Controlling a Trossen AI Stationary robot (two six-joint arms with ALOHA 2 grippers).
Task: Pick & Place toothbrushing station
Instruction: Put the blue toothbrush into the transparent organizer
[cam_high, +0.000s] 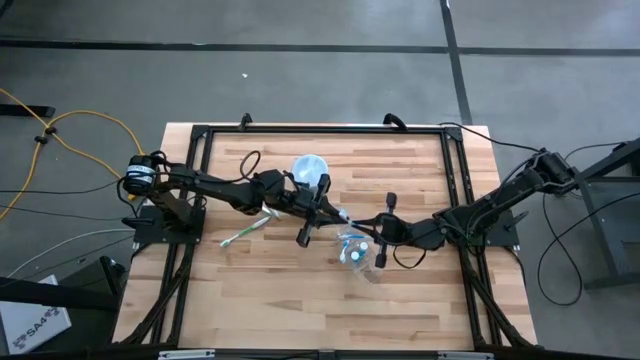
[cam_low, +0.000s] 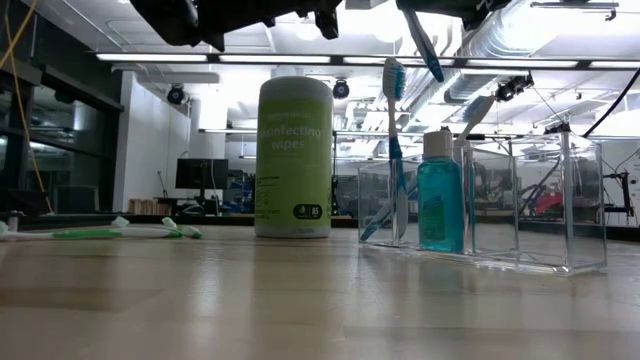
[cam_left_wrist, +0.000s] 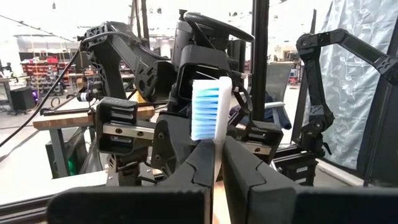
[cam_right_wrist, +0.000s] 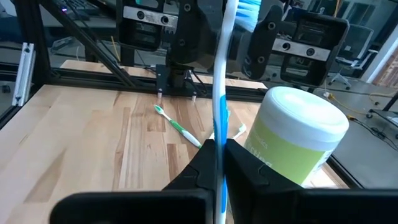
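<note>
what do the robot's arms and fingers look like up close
Both arms are dark, nearly black, built of chunky jointed links with thin black cables looping alongside them. The left arm has a round silvery fitting near its base; the right arm is plain dark. Each ends in two flat, wedge-shaped matte black fingers that slide on a silvery rail set in a blocky black housing.

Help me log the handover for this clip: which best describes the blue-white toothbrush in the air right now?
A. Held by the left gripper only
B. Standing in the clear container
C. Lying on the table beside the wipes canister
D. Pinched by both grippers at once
D: the left gripper is shut on the blue-white toothbrush near its bristles, and the right gripper is shut on its handle.
</note>
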